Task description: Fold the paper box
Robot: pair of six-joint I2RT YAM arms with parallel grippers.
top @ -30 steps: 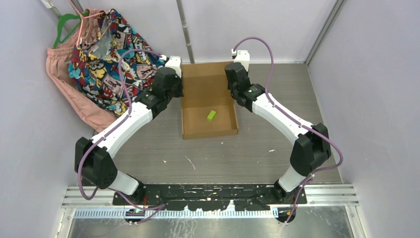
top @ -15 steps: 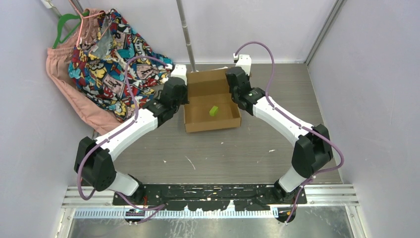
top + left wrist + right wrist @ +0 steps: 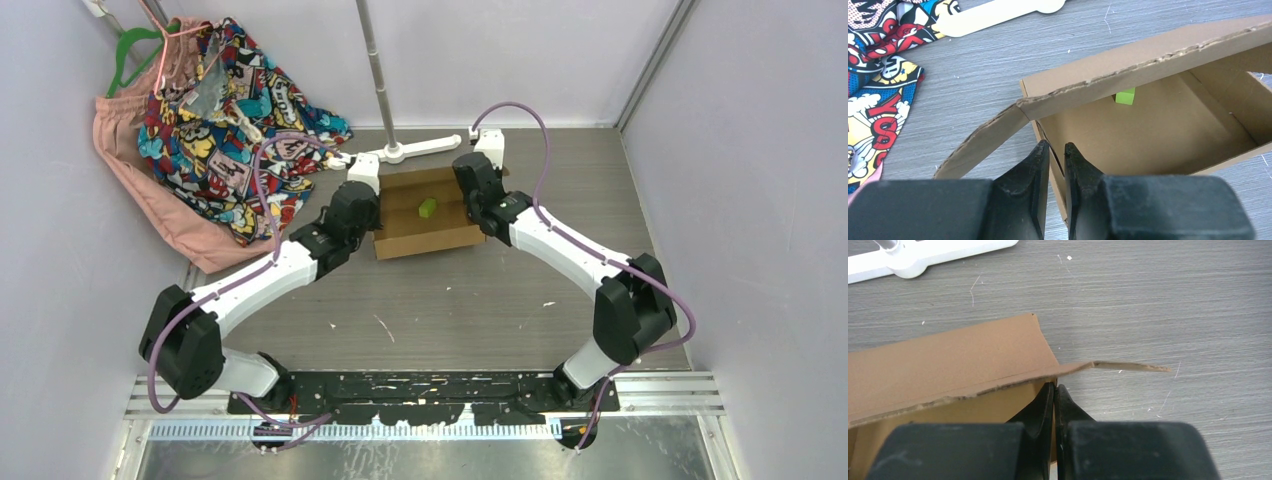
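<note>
We see pale lilac walls (image 3: 520, 50) on three sides of a grey wood-grain surface (image 3: 450, 300), evenly lit. In the back left corner, a comic-print cloth (image 3: 215, 110) and a pink garment (image 3: 125, 160) slump beneath a green hanger (image 3: 128, 52). A white stand (image 3: 400, 152) rises near the rear wall.

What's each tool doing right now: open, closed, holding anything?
left tool: closed on the paper box, pinching its side wall.
right tool: closed, apparently pinching the opposite side wall.
</note>
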